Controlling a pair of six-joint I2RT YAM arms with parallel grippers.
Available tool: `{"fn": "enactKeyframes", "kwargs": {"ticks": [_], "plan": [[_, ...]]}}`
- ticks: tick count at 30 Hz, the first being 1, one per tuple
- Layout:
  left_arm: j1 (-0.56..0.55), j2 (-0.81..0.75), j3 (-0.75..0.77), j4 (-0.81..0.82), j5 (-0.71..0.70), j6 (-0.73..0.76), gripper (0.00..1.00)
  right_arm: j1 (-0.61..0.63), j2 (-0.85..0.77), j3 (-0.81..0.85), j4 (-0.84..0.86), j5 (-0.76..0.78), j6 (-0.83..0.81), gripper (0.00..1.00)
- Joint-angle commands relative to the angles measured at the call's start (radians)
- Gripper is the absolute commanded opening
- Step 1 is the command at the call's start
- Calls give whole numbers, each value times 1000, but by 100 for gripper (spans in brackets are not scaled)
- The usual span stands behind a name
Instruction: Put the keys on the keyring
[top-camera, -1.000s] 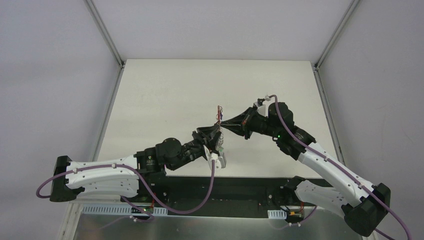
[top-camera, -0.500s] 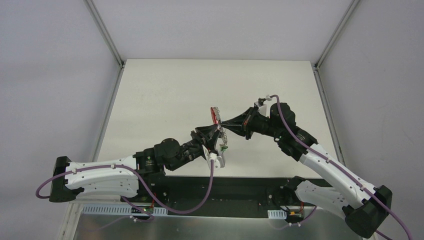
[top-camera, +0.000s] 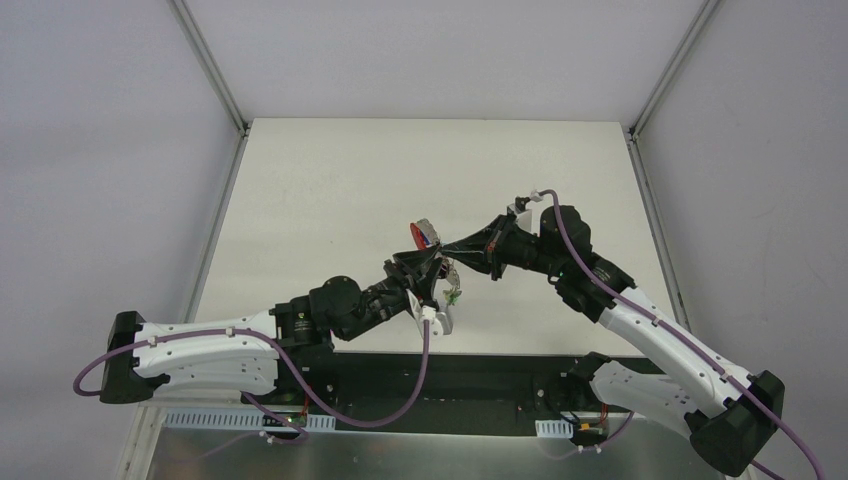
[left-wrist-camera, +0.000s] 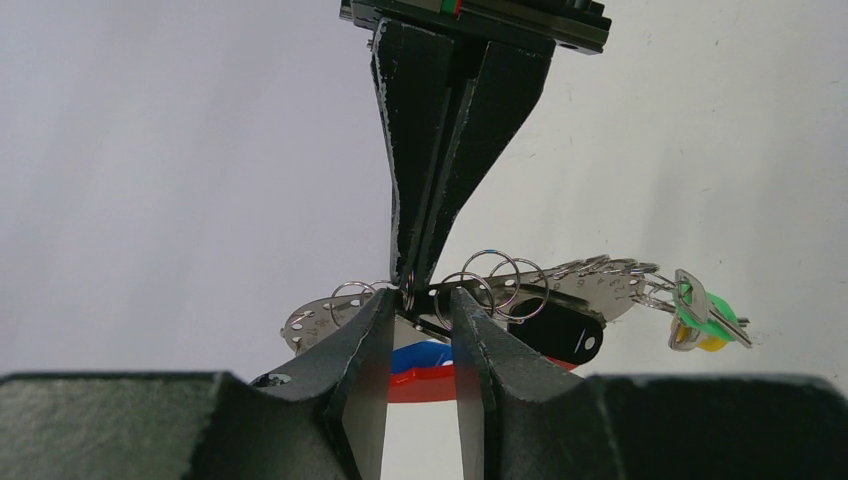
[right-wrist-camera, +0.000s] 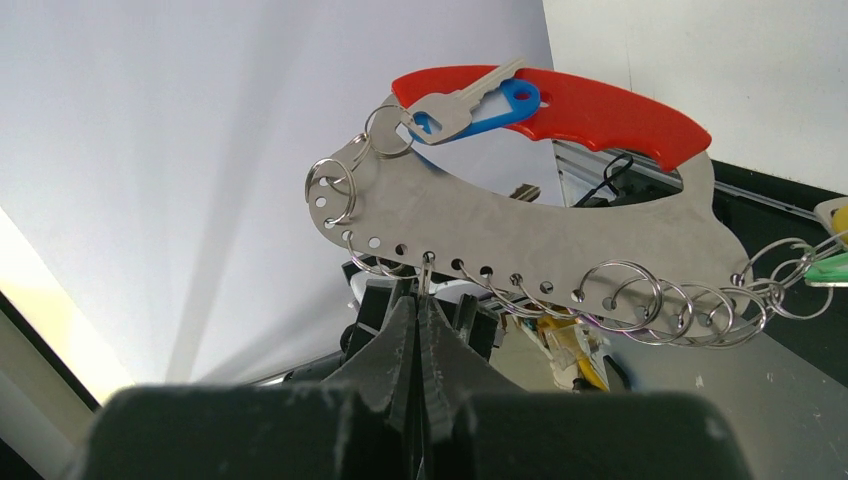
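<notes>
The keyring (right-wrist-camera: 560, 240) is a flat plate of brushed silvery metal with a dull sheen, and its red section (right-wrist-camera: 600, 115) is glossy plastic. Its small rings (right-wrist-camera: 700, 318) are bright polished wire. The keys (right-wrist-camera: 455, 110) are shiny metal with smooth, glossy plastic heads. The fingers (left-wrist-camera: 365, 380) are matt black plastic, finely grained. The desk (top-camera: 330, 190) is matt off-white.

Keyring (right-wrist-camera: 560, 240) held aloft, keys (left-wrist-camera: 700, 318) hanging from it.
It was a flat, curved silvery plate with a red arc, its holed edge carrying small split rings. A blue-headed key (right-wrist-camera: 470, 108) lay against the red arc, a black-headed key (left-wrist-camera: 565, 332) hung mid-plate, and a green-headed key (left-wrist-camera: 706, 310) and a yellow-headed key (left-wrist-camera: 712, 343) bunched at one end.
</notes>
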Motion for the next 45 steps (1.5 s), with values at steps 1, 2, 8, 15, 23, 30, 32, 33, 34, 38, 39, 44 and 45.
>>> {"fn": "enactKeyframes", "kwargs": {"ticks": [1,2,8,15,23,30,32,33,34,38,39,44,45], "plan": [[-6,6,7,61,-11,11,26,-3,-32,36,66,-28,72,0],[-6,7,8,61,-13,11,25,-4,-33,36,66,-28,72,0],[-4,12,17,57,-11,10,19,-4,-39,33,70,-30,73,0],[1,34,14,95,-25,26,16,-4,-46,30,75,-41,74,0],[18,76,13,167,-32,49,10,-3,-53,14,95,-65,93,0],[29,110,26,192,-56,55,0,-3,-63,12,95,-80,85,0],[31,107,27,190,-63,48,0,-4,-68,14,95,-85,81,0],[31,103,25,192,-68,44,0,-4,-69,15,93,-92,78,0],[31,97,23,192,-73,42,0,-4,-70,16,89,-97,76,0],[31,48,20,171,-67,15,0,-4,-75,21,71,-137,44,0],[31,33,22,159,-61,2,0,-5,-75,24,63,-155,34,0],[30,-23,31,109,-38,-38,0,-7,-78,36,35,-214,-8,6],[31,-30,30,108,-36,-39,0,-8,-78,38,35,-224,-10,7]]}}
